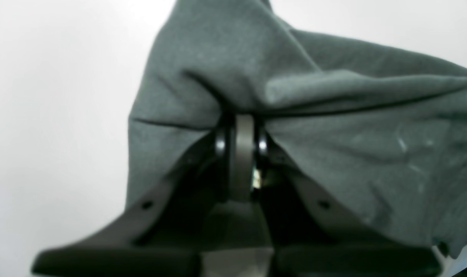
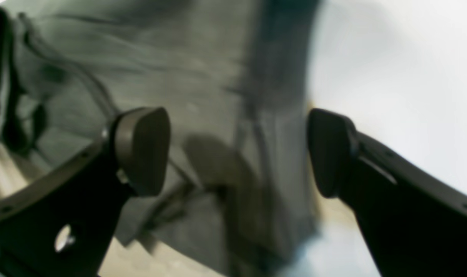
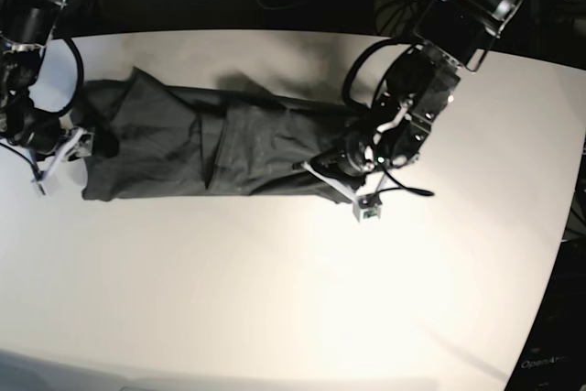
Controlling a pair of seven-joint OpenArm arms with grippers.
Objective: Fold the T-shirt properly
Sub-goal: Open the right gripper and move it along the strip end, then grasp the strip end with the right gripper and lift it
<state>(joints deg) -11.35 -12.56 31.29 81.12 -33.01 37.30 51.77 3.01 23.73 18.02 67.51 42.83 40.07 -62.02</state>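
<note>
T-shirt (image 3: 211, 144) on white table (image 3: 293, 299), one end in left claw (image 1: 241, 127)

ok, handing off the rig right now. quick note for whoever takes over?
Left gripper: shut on the T-shirt, pinching a bunched fold at its end.
Right gripper: open, at the shirt's other end, holding nothing.
T-shirt: lying as a long narrow band across the white table.
Done: sides look folded in lengthwise.
Left: fold the band end to end, probably, then release and flatten.
</note>
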